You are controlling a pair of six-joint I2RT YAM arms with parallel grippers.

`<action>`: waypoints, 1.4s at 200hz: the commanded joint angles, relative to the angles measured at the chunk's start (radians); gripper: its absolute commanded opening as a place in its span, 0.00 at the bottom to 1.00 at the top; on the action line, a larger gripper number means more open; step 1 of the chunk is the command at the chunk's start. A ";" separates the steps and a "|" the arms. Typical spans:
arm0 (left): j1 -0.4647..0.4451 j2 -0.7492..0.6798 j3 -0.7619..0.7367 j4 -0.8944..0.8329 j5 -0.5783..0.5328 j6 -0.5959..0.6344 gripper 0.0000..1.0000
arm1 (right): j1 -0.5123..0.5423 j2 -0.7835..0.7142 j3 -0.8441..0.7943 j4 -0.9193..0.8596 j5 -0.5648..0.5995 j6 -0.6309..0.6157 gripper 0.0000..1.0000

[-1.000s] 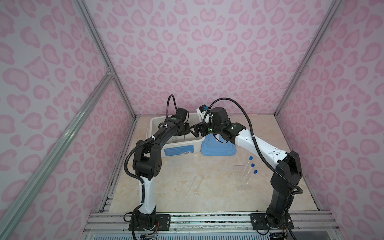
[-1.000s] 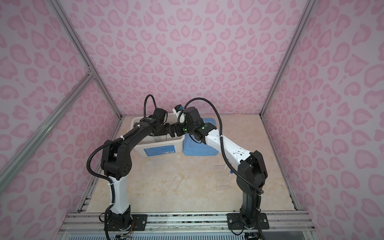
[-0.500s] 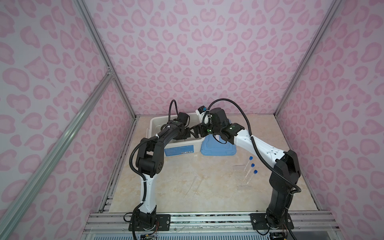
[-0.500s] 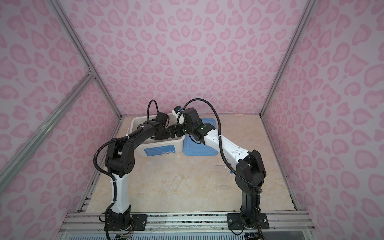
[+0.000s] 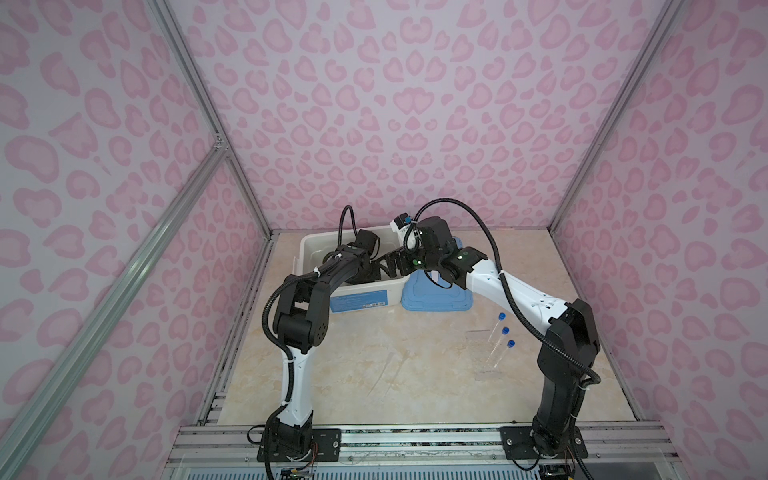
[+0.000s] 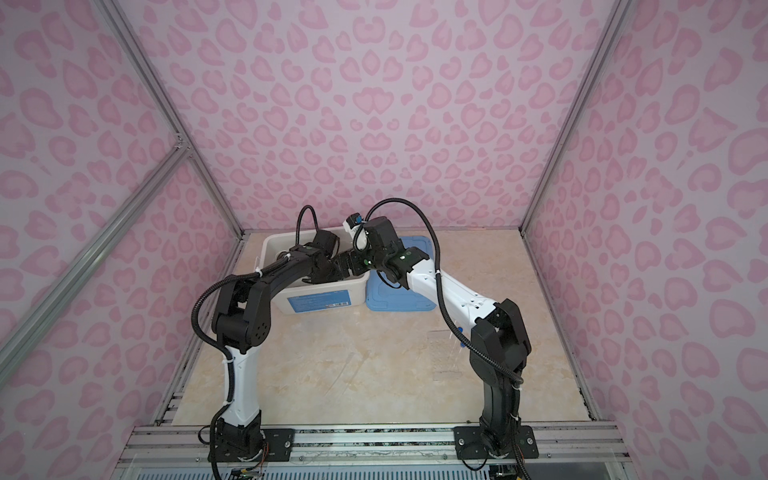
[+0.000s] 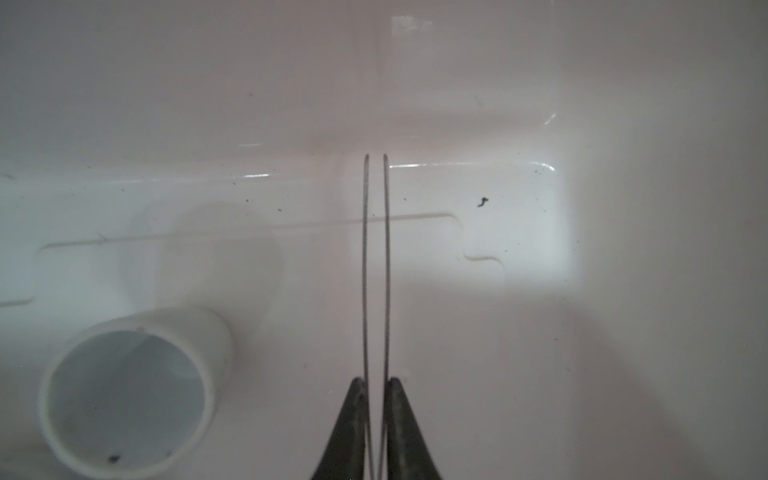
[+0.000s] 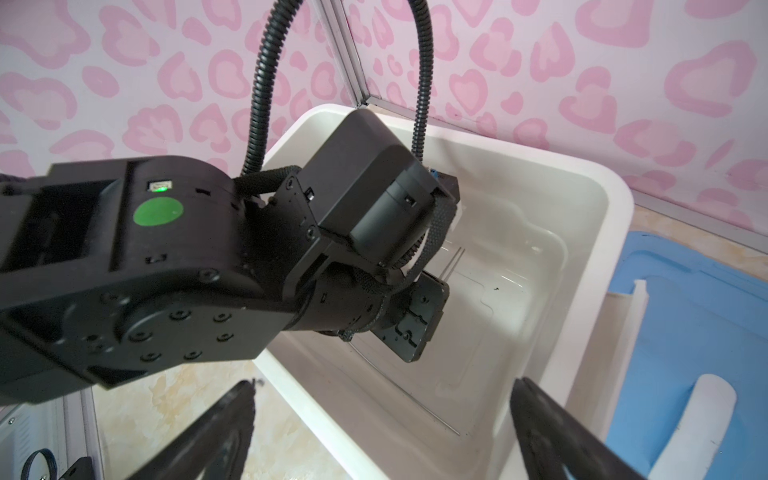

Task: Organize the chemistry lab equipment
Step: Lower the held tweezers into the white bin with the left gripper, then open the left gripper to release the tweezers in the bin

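Observation:
My left gripper (image 7: 376, 380) is down inside the white bin (image 5: 309, 245), shut on the metal tweezers (image 7: 376, 270), whose two thin arms point at the bin floor. A small white round cup stands upright on that floor beside them. The long thin rod (image 8: 415, 399) also lies in the bin. My right gripper (image 8: 386, 399) hangs open and empty over the bin's right wall, looking at the left wrist (image 8: 374, 208). Three blue-capped tubes (image 5: 500, 332) stand in the clear rack (image 5: 490, 357) on the table at the right. A faint clear dropper (image 5: 384, 372) lies mid-table.
A blue lid (image 5: 436, 297) lies flat against the bin's right side, with white parts (image 8: 698, 415) on it. The two arms nearly meet over the bin. Pink patterned walls close the table in on three sides.
The left wrist has shifted a little to the right and deeper into the bin. The right arm has hardly moved.

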 commanded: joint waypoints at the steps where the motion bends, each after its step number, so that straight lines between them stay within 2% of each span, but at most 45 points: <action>1: 0.002 0.012 0.009 -0.001 0.003 0.007 0.14 | 0.002 0.009 -0.006 0.009 0.012 -0.001 0.96; 31: 0.004 0.024 0.009 -0.001 0.014 0.005 0.14 | 0.002 0.005 -0.012 0.014 0.016 -0.001 0.96; 59: 0.004 0.021 0.007 -0.005 0.007 0.008 0.18 | 0.002 -0.001 -0.017 0.014 0.021 -0.001 0.96; 86: 0.003 -0.004 0.004 -0.006 -0.004 0.011 0.26 | 0.002 -0.006 -0.015 0.014 0.021 -0.001 0.96; 101: 0.004 -0.016 0.008 -0.012 -0.007 0.011 0.34 | 0.002 -0.010 -0.014 0.014 0.021 0.002 0.96; 116: 0.004 -0.032 0.001 -0.013 -0.014 0.010 0.35 | 0.003 -0.016 -0.017 0.014 0.025 0.002 0.96; 121: 0.004 -0.038 -0.001 -0.013 -0.015 0.010 0.40 | 0.004 -0.018 -0.016 0.014 0.027 0.001 0.96; 183: 0.004 -0.115 -0.004 -0.023 -0.027 0.013 0.41 | 0.005 -0.060 -0.030 0.010 0.044 0.003 0.96; 197: 0.004 -0.151 -0.005 -0.030 -0.030 0.017 0.45 | 0.006 -0.080 -0.038 0.010 0.048 0.002 0.96; 238: 0.004 -0.297 -0.015 -0.057 -0.013 0.003 0.67 | 0.005 -0.145 -0.048 -0.025 0.064 -0.010 0.97; 266: 0.004 -0.406 -0.050 -0.056 0.034 -0.013 0.91 | 0.006 -0.203 -0.091 -0.035 0.075 -0.020 0.98; 280: 0.004 -0.466 -0.071 -0.057 0.048 -0.014 1.00 | 0.005 -0.247 -0.135 -0.029 0.070 -0.027 0.98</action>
